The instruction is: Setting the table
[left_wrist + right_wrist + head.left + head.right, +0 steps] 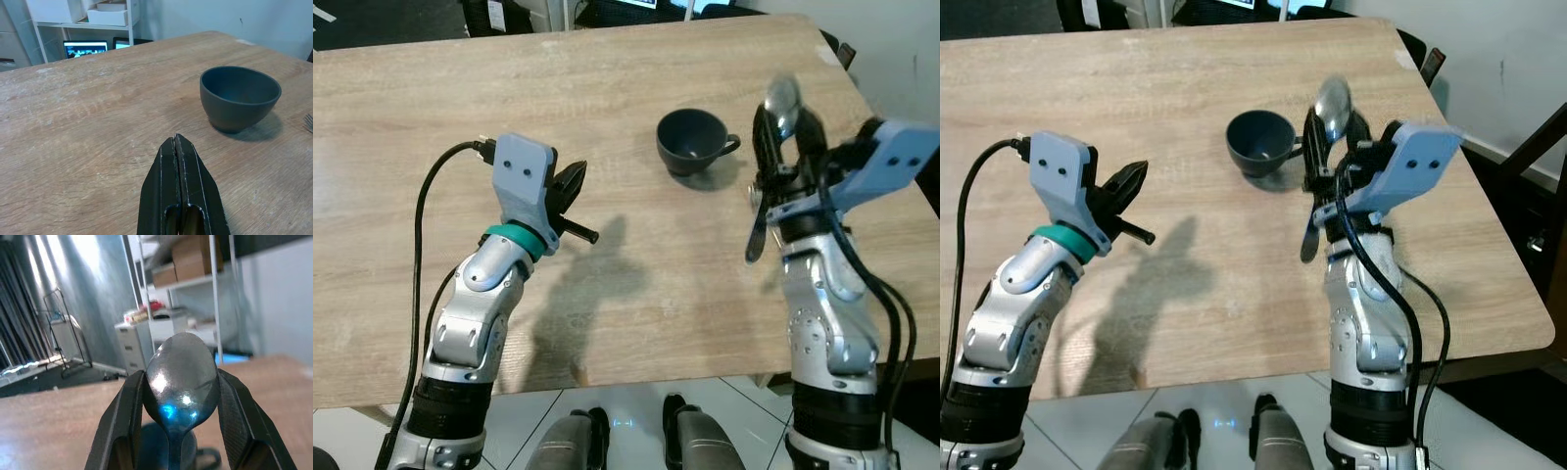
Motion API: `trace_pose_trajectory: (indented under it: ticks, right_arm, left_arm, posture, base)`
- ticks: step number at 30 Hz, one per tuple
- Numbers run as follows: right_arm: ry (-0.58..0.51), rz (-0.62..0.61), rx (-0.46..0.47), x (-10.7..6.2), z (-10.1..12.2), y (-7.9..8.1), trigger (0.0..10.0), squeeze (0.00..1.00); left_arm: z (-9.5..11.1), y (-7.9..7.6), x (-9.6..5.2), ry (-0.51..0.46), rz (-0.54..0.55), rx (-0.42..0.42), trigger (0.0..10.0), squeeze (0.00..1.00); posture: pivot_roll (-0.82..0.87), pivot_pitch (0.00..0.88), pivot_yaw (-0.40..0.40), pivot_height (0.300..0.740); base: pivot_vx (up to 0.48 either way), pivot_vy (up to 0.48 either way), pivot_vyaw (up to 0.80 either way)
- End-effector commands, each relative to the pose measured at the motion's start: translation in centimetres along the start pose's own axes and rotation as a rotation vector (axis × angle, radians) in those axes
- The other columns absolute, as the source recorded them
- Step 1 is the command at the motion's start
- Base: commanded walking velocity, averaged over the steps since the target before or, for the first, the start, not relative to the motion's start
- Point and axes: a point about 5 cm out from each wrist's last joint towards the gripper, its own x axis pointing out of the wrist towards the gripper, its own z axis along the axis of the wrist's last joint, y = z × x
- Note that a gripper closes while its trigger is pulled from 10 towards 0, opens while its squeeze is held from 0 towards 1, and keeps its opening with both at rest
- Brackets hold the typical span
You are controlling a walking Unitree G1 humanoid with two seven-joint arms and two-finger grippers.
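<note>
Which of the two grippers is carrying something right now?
The right gripper: a spoon stands bowl-up between its fingers. The left gripper is shut on nothing, above the table.

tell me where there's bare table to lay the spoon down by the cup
Bare wood lies on all sides of the dark cup: the wide stretch between it and the left hand, and the strip toward the near edge of the table. It is tightest just right of the cup, where the right hand holds the spoon by its handle.
</note>
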Motion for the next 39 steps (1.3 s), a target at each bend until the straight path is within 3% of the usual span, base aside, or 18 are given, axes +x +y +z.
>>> trace_pose_trajectory:
  ticks: [1,6,13,18,25,39]
  right_arm:
    - [0.013,0.003,-0.024,-0.2,-0.5,0.0,10.0,0.0]
    - [0.003,-0.001,-0.037,-0.1,-0.2,-0.2,10.0,0.0]
    - [0.132,-0.05,-0.071,-1.9,-3.3,-1.6,10.0,0.0]
    - [0.158,-0.063,-0.068,-2.2,-3.9,-2.0,10.0,0.0]
    - [0.185,-0.084,-0.083,-2.4,-4.6,-3.0,10.0,0.0]
    - [0.178,-0.081,-0.087,-2.1,-4.9,-3.1,10.0,0.0]
  left_arm:
    - [-0.3,-0.1,0.0,0.006,0.009,0.007,10.0,0.0]
    - [-0.4,0.0,0.0,0.006,0.029,0.011,10.0,0.0]
    - [-1.0,0.0,-0.2,0.017,0.065,0.004,10.0,0.0]
    - [-1.0,0.2,-0.1,0.01,0.078,0.018,10.0,0.0]
    - [0.0,0.3,0.0,-0.065,0.083,0.163,10.0,0.0]
    - [0.2,0.0,0.3,-0.093,0.069,0.176,10.0,0.0]
  posture:
    - [-0.04,0.164,0.104,0.74]
    - [-0.06,0.159,0.102,0.74]
    - [-0.06,0.153,0.1,0.74]
    - [-0.06,0.152,0.1,0.74]
    - [-0.06,0.137,0.097,0.74]
    - [-0.07,0.119,0.099,0.74]
  base:
    - [0.0,0.0,0.0]
    - [0.0,0.0,0.0]
    - [0.0,0.0,0.0]
    - [0.0,0.0,0.0]
    - [0.0,0.0,0.0]
    - [-0.207,0.0,0.0]
